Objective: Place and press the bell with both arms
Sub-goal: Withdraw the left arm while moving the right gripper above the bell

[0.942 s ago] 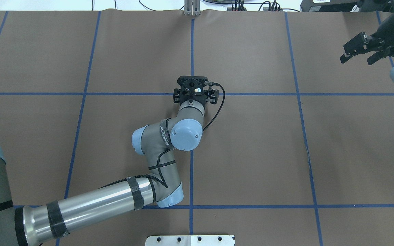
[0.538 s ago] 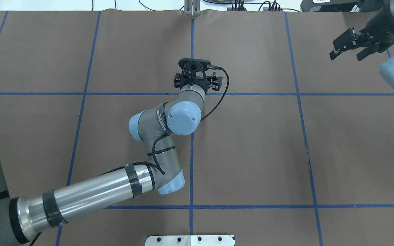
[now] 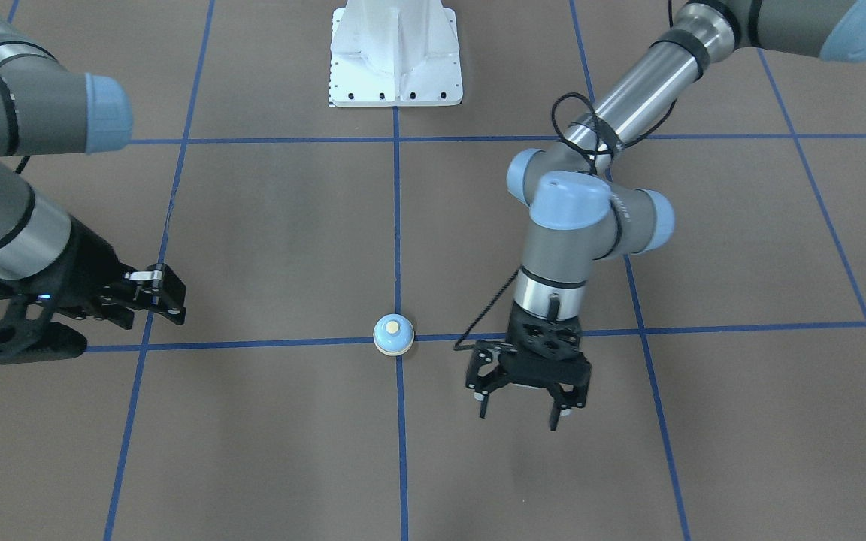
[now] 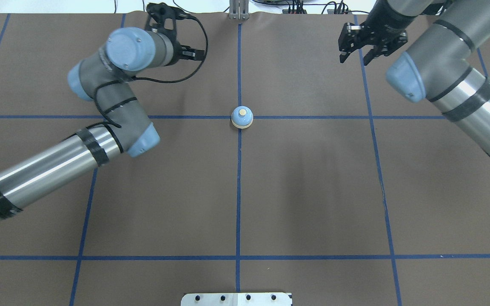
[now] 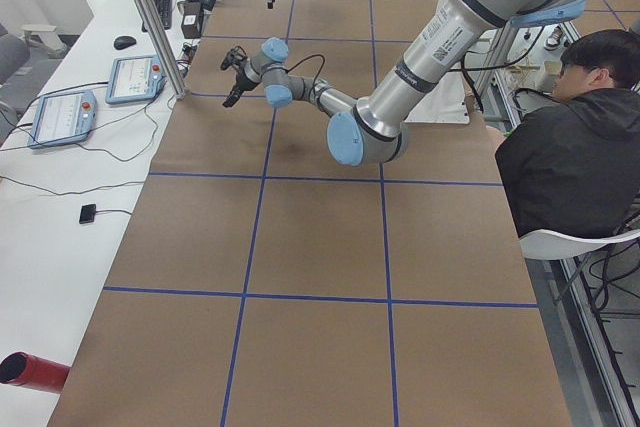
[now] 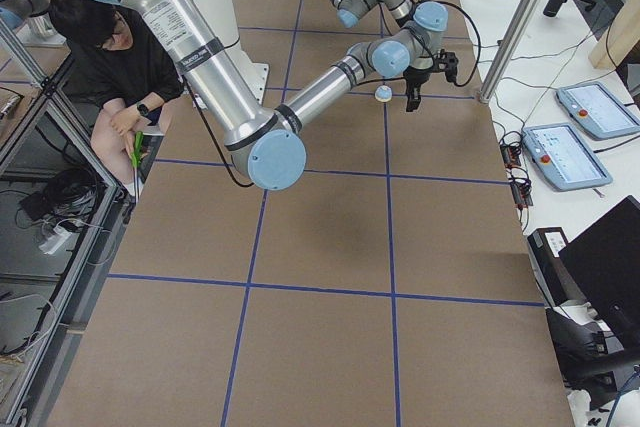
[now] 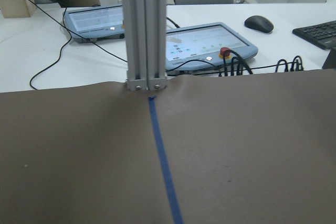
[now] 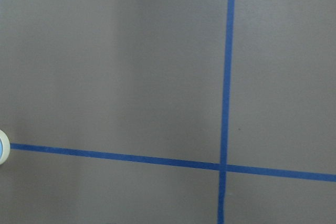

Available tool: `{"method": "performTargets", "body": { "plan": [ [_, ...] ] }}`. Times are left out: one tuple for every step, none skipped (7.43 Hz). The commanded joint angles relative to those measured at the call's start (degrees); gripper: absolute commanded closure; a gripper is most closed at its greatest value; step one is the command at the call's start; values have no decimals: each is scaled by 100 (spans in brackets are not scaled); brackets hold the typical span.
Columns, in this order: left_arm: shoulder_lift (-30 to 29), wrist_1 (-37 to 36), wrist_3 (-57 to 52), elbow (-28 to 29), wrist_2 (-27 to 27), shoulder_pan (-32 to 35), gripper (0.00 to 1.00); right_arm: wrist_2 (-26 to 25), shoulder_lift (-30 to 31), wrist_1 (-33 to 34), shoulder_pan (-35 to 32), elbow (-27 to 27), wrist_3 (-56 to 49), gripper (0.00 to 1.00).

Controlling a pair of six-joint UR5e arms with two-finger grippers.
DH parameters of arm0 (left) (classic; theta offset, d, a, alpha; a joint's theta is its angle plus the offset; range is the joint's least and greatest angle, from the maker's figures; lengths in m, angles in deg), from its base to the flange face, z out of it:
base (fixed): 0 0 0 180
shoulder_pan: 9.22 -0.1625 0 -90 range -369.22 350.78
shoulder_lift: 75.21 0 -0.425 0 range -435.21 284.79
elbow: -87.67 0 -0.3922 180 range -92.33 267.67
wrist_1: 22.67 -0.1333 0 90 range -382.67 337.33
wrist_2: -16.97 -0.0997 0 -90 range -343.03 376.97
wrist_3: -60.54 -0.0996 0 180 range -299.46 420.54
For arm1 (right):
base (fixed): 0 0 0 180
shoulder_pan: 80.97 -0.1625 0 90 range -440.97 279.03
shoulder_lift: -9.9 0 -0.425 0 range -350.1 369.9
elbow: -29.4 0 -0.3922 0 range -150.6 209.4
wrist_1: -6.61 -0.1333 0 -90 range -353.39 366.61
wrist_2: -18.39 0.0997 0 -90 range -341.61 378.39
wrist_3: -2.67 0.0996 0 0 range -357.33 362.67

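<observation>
Since a moment before, my left gripper (image 3: 519,409) had let go of the bell (image 4: 242,117) and pulled well away towards the far left of the table (image 4: 304,178), while my right gripper (image 4: 354,59) had swung in from the right edge. The bell stood upright and alone on the crossing of two blue tape lines (image 4: 313,117), cream button up, with both of my grippers well apart from it. My left fingers were spread and held nothing, and my right fingers were parted and empty too. I judged the bell light and rigid. Its smooth dome would likely slip between pads, so any fresh hold belonged low, across the cream base ring. With the placing done, the press was what remained. I judged that a straight push down on the button would be safest, since a bell so light could skid on the brown mat if nudged from the side.
</observation>
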Motion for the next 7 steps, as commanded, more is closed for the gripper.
{"method": "performTargets", "body": {
  "plan": [
    [755,-76,-577,-129,1312,897,0,-572,-835,-47,601,493,851,100],
    [1098,-590,-1155,-181,1770,1240,0,-835,-968,-99,813,555,852,100],
    [1545,-769,-1936,-252,1923,1488,0,-1125,-1091,-274,1015,678,852,100],
    [1923,-788,-2492,-287,2290,1812,0,-1380,-1432,-363,1217,1062,852,100],
    [2240,-771,-2758,-340,2659,2111,0,-1574,-1870,-451,1376,1562,852,100],
    [2566,-788,-2978,-549,2863,2340,0,-1681,-2022,-800,1490,1967,852,100],
    [2786,-771,-3233,-638,3056,2517,0,-1882,-2059,-1290,1605,2337,861,100]
  ]
}}
